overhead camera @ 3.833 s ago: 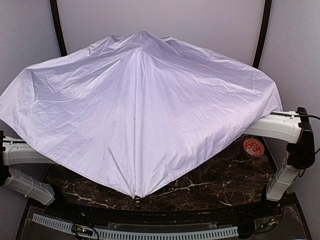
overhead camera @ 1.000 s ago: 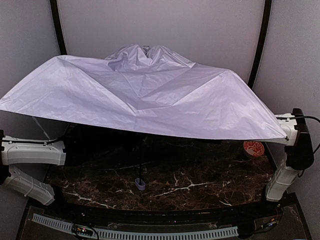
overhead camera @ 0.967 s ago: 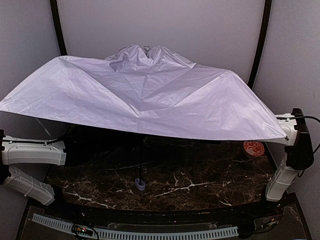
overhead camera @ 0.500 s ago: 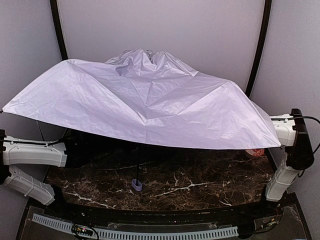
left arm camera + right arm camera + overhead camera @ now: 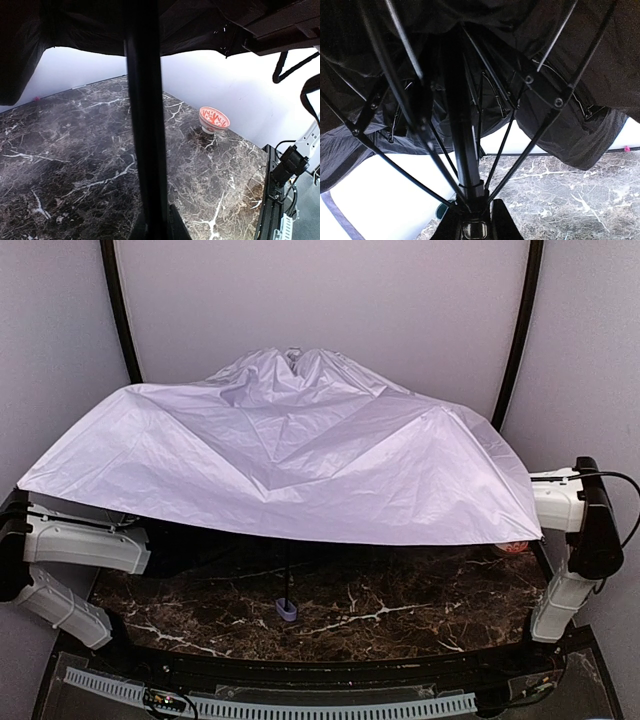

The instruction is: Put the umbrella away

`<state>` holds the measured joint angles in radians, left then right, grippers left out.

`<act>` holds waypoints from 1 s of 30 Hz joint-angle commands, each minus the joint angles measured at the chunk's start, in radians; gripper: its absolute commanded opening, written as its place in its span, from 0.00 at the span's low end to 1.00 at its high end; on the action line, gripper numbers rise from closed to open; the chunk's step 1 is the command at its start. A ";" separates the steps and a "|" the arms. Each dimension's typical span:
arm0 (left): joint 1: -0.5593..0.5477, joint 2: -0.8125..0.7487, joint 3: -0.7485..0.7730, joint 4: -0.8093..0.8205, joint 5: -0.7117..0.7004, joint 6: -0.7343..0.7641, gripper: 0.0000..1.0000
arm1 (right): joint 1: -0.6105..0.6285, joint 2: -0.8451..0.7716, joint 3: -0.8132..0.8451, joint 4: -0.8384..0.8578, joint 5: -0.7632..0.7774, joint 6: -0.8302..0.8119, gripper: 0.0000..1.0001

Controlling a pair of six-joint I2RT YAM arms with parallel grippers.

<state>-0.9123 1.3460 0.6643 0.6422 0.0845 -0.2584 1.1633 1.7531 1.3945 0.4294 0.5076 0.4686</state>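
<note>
Holding the umbrella half-spread over the table, from 9 to 3 o'clock; pinching its shaft with the left gripper, gripping it below the ribs with the right gripper; dangling the handle near 6 o'clock; hiding most of a bowl at 3 o'clock.

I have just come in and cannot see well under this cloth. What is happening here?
Two robot arms are putting away an umbrella. Its pale canopy is half collapsed above the marble table. Both arms reach under it: the left arm has its jaws shut on the black shaft, the right arm appears to grip it near the ribs.
</note>
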 commanded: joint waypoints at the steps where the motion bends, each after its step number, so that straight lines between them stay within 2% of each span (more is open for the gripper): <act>1: -0.008 -0.060 0.100 0.553 0.081 0.113 0.00 | 0.083 0.134 -0.083 -0.417 -0.199 0.088 0.16; 5: -0.006 -0.075 0.061 0.499 0.076 0.125 0.00 | 0.034 0.091 -0.090 -0.404 -0.170 0.095 0.04; 9: -0.006 -0.084 0.063 0.323 0.138 0.165 0.00 | -0.015 0.000 -0.113 -0.345 -0.075 0.031 0.03; 11: -0.006 -0.089 0.044 0.306 0.167 0.167 0.00 | -0.029 -0.050 -0.142 -0.274 -0.038 -0.036 0.03; 13: -0.006 -0.096 0.027 0.291 0.210 0.178 0.13 | -0.038 -0.101 -0.175 -0.190 0.005 -0.103 0.03; 14: -0.007 -0.099 0.028 0.261 0.231 0.189 0.25 | -0.041 -0.133 -0.192 -0.149 0.027 -0.138 0.03; 15: -0.007 -0.101 0.032 0.223 0.247 0.194 0.33 | -0.045 -0.150 -0.207 -0.107 0.042 -0.169 0.03; 18: -0.008 -0.121 0.042 0.100 0.306 0.211 0.42 | -0.060 -0.239 -0.238 -0.014 0.107 -0.265 0.03; 22: -0.024 -0.198 0.022 -0.067 0.383 0.277 0.43 | -0.113 -0.323 -0.312 0.075 0.167 -0.359 0.03; 30: -0.054 -0.380 0.081 -0.477 0.498 0.446 0.41 | -0.284 -0.427 -0.359 0.189 0.133 -0.367 0.02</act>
<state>-0.9539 1.0374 0.6895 0.4152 0.4824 0.0727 0.9489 1.3861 1.0309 0.4297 0.6407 0.1425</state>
